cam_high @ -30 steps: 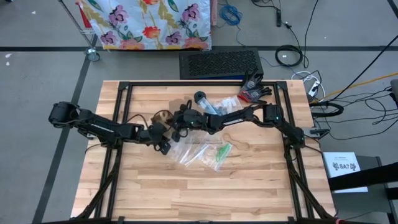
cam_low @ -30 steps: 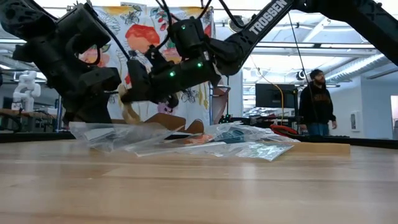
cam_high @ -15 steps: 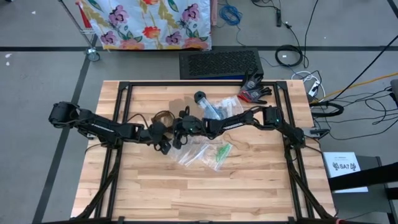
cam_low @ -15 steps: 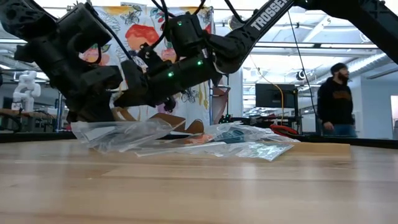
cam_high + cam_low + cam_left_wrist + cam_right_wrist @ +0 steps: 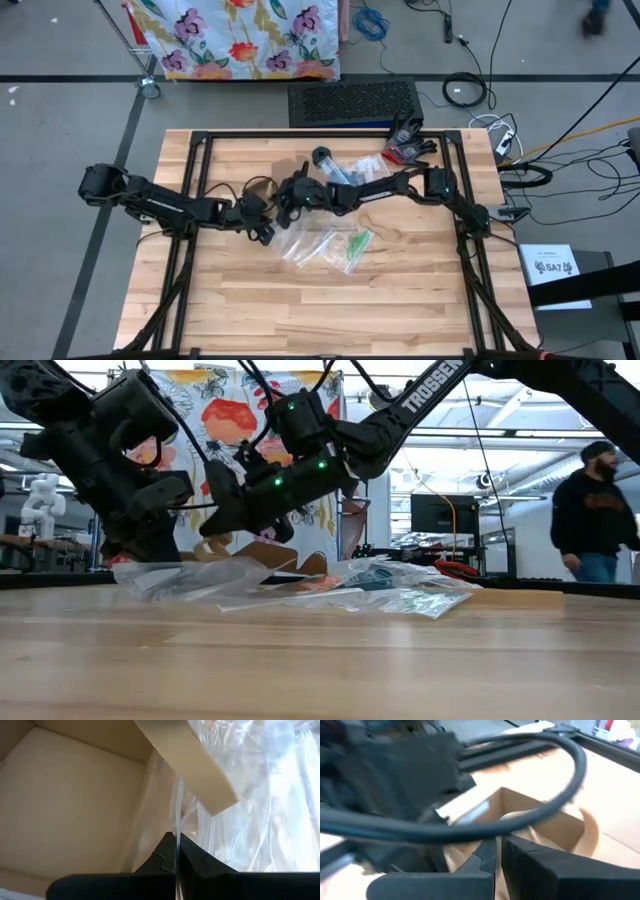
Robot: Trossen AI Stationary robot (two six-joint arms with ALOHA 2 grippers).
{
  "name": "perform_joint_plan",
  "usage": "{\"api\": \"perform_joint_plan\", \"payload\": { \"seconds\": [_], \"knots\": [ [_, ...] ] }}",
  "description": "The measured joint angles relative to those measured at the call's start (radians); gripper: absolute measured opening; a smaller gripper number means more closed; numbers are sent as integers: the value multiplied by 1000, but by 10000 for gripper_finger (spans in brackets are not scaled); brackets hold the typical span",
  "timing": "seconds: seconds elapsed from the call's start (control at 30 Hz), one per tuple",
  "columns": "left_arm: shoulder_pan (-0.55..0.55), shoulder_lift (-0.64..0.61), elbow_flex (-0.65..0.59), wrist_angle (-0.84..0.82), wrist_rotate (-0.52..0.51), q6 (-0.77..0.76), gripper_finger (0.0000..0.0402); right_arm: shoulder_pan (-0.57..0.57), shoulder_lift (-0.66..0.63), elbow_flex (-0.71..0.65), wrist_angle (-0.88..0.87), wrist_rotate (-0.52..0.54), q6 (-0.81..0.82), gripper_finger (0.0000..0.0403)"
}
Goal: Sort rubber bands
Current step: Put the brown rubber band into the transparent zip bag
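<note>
Several clear plastic bags (image 5: 318,245) lie in a heap at mid-table; one holds green rubber bands (image 5: 358,243). My left gripper (image 5: 264,230) stands at the heap's left end, shut on a clear bag (image 5: 260,820). Just beyond it is a small open cardboard box (image 5: 65,805), which also shows in the right wrist view (image 5: 545,827). My right gripper (image 5: 282,205) reaches in from the right and hovers over the box with its fingers shut (image 5: 497,855); a thin tan rubber band is held between them. In the low view it (image 5: 212,525) hangs above the bags. My left gripper pinches a thin edge of the clear bag (image 5: 176,840) between its two fingers, coming at it slanting downward from the table's left. The film runs up out of the fingers. The rest of the bag (image 5: 190,572) lies on the table.
Black frame rails (image 5: 190,215) run along the table's left and right sides. A dark cylinder and more bags (image 5: 335,168) lie at the far middle, a black and red bundle (image 5: 405,145) at the far right. A black cable (image 5: 530,815) arcs before the right wrist camera. A person (image 5: 590,510) stands behind.
My right gripper dipped a little toward the bags and came back up. The held bag bulged upward near my left gripper, then flattened again. The person in the room behind walked toward the right.
</note>
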Motion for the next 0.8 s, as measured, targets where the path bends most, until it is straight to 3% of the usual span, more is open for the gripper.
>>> {"api": "perform_joint_plan", "payload": {
  "seconds": [0.47, 0.8],
  "knots": [
    [0, -9, 0, 70, -29, 0, 0, 10, 0, 0, 79, -10, 21, 0],
    [-2, -18, 0, 35, -29, 3, 0, 41, -1, 0, -52, -27, 22, 0]
  ]
}}
